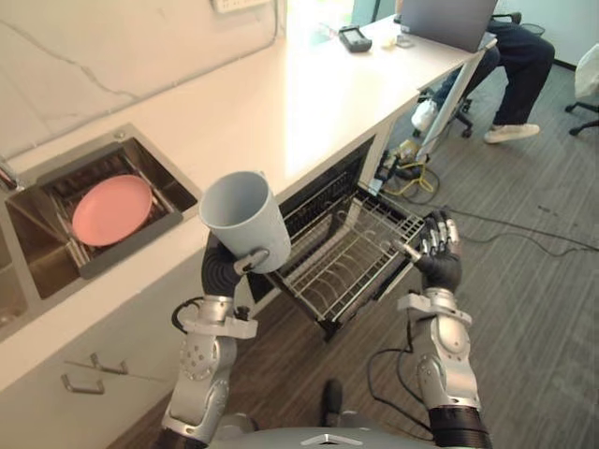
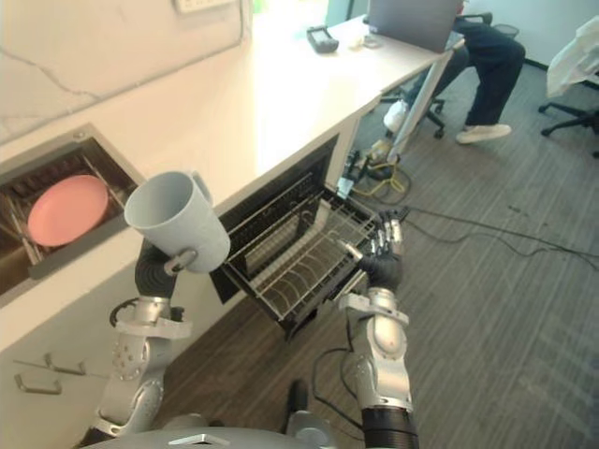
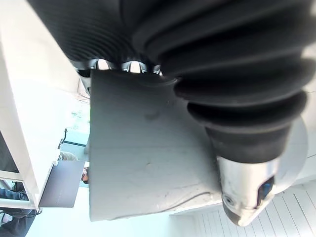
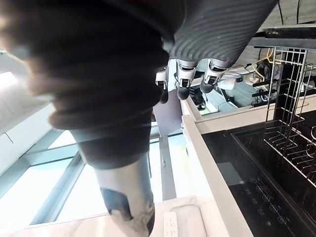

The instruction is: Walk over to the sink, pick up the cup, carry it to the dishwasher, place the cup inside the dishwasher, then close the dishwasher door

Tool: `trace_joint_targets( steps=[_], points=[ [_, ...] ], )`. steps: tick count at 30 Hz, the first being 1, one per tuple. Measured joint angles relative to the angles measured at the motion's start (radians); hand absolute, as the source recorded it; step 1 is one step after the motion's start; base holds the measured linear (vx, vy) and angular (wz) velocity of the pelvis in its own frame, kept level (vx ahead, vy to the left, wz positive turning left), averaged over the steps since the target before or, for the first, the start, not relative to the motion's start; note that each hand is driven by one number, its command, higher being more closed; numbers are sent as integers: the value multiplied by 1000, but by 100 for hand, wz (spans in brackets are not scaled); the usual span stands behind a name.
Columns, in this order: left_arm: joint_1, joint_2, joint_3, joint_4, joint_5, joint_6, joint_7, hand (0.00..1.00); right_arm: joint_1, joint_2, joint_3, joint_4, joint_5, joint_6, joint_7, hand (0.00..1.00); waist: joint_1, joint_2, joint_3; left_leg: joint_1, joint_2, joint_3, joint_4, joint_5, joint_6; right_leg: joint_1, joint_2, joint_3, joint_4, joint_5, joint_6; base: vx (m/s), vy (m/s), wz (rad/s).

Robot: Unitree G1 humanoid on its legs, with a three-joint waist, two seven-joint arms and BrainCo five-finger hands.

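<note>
So left hand (image 1: pixel 231 267) is clamped round the grey cup (image 1: pixel 243 217), up near the pulled-out dishwasher rack (image 1: pixel 348 254); wrist view adds its thumb (image 3: pixel 242 192) across the cup wall. Right hand (image 1: pixel 438 251), fingers loose, sits at the rack's corner.

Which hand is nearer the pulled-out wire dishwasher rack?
Right. The right hand is at the rack's front corner; the left hand holds a pale grey cup raised, apart from it.

Silver-grey arms (image 1: pixel 201 369), dark ribbed wrist covers (image 1: pixel 222 271), silver fingers (image 4: pixel 183 74), seemingly dark-tipped.
</note>
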State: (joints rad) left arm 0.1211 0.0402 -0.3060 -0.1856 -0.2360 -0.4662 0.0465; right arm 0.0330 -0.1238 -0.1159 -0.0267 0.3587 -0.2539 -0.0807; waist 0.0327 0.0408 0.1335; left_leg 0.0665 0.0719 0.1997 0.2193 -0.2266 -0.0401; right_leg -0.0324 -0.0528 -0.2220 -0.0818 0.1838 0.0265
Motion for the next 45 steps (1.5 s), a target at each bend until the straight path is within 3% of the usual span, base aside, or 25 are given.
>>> trace_joint_targets(
  steps=[5, 10, 13, 14, 15, 16, 17, 18, 20, 21, 22, 23, 24, 26, 29, 34, 38, 45],
  points=[
    [-76, 1, 12, 0, 76, 1, 86, 100, 55, 0, 24, -59, 36, 12, 94, 0, -10, -13, -1, 5, -17, 25, -9, -15, 22, -11, -12, 23, -7, 1, 16, -31, 72, -16],
    [-91, -1, 1, 0, 118, 8, 151, 100, 81, 3, 24, -125, 49, 43, 123, 0, -11, -32, -8, -8, -27, 12, 7, -18, 27, -25, -16, 45, 3, 7, 21, 9, 46, -7],
    [-112, 0, -6, 2, 150, 13, 172, 100, 65, 10, 30, -133, 67, 53, 122, 0, -1, -33, -7, -13, -29, -5, 7, -18, 30, -86, -22, 35, 96, 10, 16, -55, 50, -22],
    [-117, 1, 1, 2, 171, 13, 190, 100, 56, 19, 41, -132, 66, 53, 125, 0, 0, -34, -7, -6, -26, 14, 7, -20, 35, -95, -12, 26, 103, 30, 5, -144, 3, -83],
    [-123, 7, 20, 2, 198, 13, 223, 100, 29, 40, 72, -131, 65, 52, 129, 0, 16, -24, -5, 1, 2, 78, -1, -23, 52, -94, 1, 28, 60, 94, 6, -166, 15, -87],
    [-125, 9, 26, 3, 203, 14, 231, 100, 22, 41, 80, -131, 65, 51, 130, 0, 21, -21, -1, 3, 8, 94, 0, -24, 54, -100, 4, 20, 81, 69, -21, -170, 28, -88],
    [-130, 14, 35, 7, 215, 25, 257, 100, 13, 35, 103, -132, 64, 50, 140, 0, 11, -19, -4, 3, 15, 106, 6, -24, 58, -127, -20, -15, 224, -49, -83, -75, 67, -33],
    [-131, 20, 39, 7, 221, 28, 280, 100, 12, 36, 109, -130, 60, 50, 144, 0, 6, -18, -4, 4, 20, 108, 7, -20, 53, -122, -44, -25, 300, -130, -58, -42, 59, -23],
    [-128, 21, 50, 7, 221, 28, 301, 100, 8, 37, 120, -128, 41, 51, 146, 0, 12, -19, -4, 2, 33, 113, 12, -10, 36, -74, -66, -42, 288, -176, 8, 2, 2, -11],
    [-126, 21, 62, 8, 221, 28, 309, 100, 3, 36, 125, -128, 38, 54, 147, 0, 12, -25, -7, 1, 37, 112, 14, -7, 32, -51, -66, -41, 254, -170, 24, 32, -88, -8],
    [-125, 23, 77, 9, 223, 28, 327, 100, -5, 36, 134, -128, 39, 59, 154, 0, 13, -36, -11, -10, 39, 112, 21, -6, 20, -7, -68, -41, 183, -129, 64, 51, -145, -5],
    [-124, 25, 86, 13, 247, 28, 345, 100, -21, 35, 138, -128, 44, 68, 169, 0, 15, -60, -19, -20, 40, 112, 33, -8, 7, 25, -66, -39, 119, -127, 79, 45, -177, -5],
    [-122, 24, 87, 21, 264, 28, 357, 100, -31, 32, 138, -128, 47, 75, 172, 0, 14, -58, -18, -25, 44, 111, 38, -7, 0, 36, -59, -42, 94, -127, 75, 31, -211, -3],
    [-115, 5, 76, 68, 341, 29, 400, 100, -51, 1, 137, -128, 73, 84, 190, 0, 1, -14, -12, -32, 73, 100, 39, 2, -22, 60, -25, -50, 40, -100, 49, -10, -199, 0],
    [-121, -16, 56, 85, 463, 34, 475, 100, -56, -36, 142, -142, 113, 85, 212, 0, -12, 0, -17, -27, 92, 100, 25, 17, -46, 71, 4, -43, 1, -80, 27, -24, -134, -11],
    [-172, -19, 28, 148, 592, 116, 567, 100, -58, -41, 147, -209, 145, 82, 256, 0, -35, -4, -16, 1, 76, 105, -35, 59, -45, 70, 2, -40, -7, -68, 20, -80, -41, -5],
    [-188, -20, 25, 176, 634, 173, 592, 100, -58, -32, 192, -265, 150, 80, 297, 0, -34, -21, -21, 5, 64, 104, -59, 82, -41, 63, -6, -42, -8, -66, 19, -91, 5, 2],
    [-207, -21, -21, 249, 693, 253, 602, 100, -55, 17, 277, -277, 264, 86, 360, 0, -34, -35, -36, -24, 55, 102, -67, 99, -37, 29, -15, -50, -8, -60, 23, -38, 11, 2]
  ],
)
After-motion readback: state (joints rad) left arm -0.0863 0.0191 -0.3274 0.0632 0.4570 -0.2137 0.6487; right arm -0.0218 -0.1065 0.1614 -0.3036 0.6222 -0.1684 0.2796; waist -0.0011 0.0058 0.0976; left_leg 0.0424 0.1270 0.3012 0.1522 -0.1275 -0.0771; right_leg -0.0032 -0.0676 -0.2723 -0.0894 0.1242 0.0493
